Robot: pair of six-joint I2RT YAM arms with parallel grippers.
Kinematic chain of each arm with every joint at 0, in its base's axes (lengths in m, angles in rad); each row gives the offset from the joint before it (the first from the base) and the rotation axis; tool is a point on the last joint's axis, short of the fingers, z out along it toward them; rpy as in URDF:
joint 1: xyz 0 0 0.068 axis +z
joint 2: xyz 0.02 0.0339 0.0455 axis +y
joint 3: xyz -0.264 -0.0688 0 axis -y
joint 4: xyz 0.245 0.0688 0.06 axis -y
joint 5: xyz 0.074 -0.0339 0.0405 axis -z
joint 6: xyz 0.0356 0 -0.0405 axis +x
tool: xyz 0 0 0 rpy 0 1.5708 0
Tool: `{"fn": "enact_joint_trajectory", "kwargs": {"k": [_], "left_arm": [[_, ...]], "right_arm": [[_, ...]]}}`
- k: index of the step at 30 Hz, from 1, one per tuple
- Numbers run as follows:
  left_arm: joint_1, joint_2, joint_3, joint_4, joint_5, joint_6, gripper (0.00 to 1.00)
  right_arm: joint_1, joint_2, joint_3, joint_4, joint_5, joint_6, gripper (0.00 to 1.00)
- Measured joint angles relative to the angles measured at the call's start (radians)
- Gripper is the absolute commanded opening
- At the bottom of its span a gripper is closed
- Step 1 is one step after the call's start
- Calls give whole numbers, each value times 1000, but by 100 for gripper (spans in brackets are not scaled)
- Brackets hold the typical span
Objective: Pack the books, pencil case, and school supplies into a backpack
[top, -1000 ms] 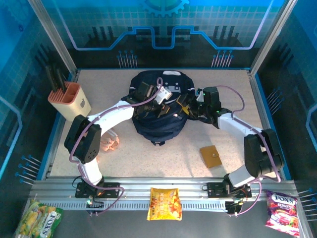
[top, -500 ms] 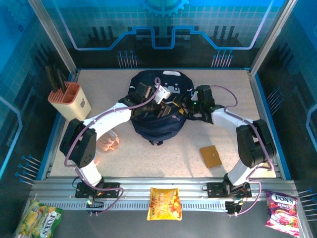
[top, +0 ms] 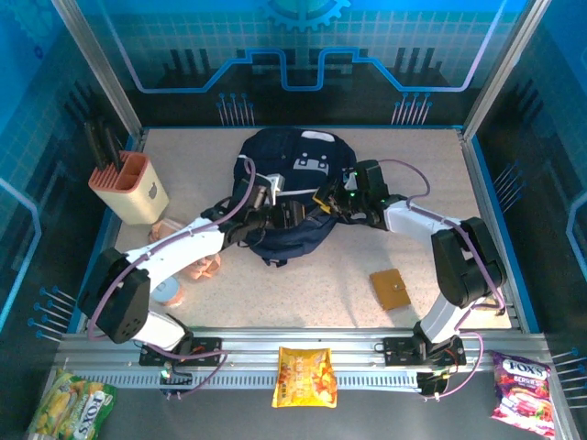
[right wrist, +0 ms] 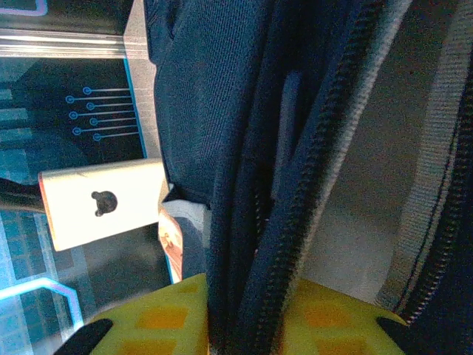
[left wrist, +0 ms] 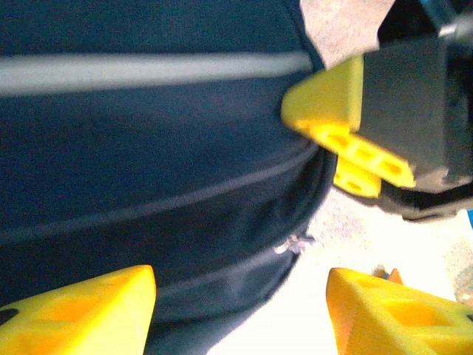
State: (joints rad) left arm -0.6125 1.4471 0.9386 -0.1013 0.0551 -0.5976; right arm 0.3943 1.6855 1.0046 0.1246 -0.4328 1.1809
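Note:
The navy-blue backpack [top: 295,170] lies mid-table with its grey-white patches facing up. My left gripper [top: 292,216] is at its near edge, and in the left wrist view that gripper [left wrist: 240,314] stands open with the backpack's fabric [left wrist: 148,163] just beyond its fingers. My right gripper [top: 330,199] is at the backpack's right side. Its yellow fingers [right wrist: 170,318] are shut on the zipper edge of the backpack [right wrist: 295,185]. A tan-brown square school supply [top: 391,288] lies on the table to the near right. The books are out of view. I cannot pick out the pencil case.
A peach-and-cream holder [top: 128,186] with black tools stands at the far left, and its cream side [right wrist: 103,201] shows past the backpack. Small pink items [top: 202,267] lie by my left forearm. Snack bags lie on the front rail: yellow [top: 306,376], pink [top: 523,383], green-yellow [top: 69,403].
My left gripper has opened and drawn back from the backpack's top to its near edge. The right gripper has moved left and closed on the zipper edge. The backpack has settled flatter.

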Motion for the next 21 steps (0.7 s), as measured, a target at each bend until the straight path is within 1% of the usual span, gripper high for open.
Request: {"fn": "enact_joint_trajectory", "kwargs": {"k": [5,8,11,15,21], "left_arm": [[-103,-47,-28,-20,-92,-112,64],[-143,-50,-28,-16,-140,-158,59],[-158,-39,-26,-17,-171,-193,55],[-159,27,3,-21,-194,-230,52],[-163,95,38,-21,-204,-253,52]], "right_arm": [[22,0,0,5,5,-11,23],[27,0,0,10,5,-14,23],[29,0,0,11,5,-16,23],[31,0,0,15,5,-19,23],[31,0,0,18,5,-22,23]]}}
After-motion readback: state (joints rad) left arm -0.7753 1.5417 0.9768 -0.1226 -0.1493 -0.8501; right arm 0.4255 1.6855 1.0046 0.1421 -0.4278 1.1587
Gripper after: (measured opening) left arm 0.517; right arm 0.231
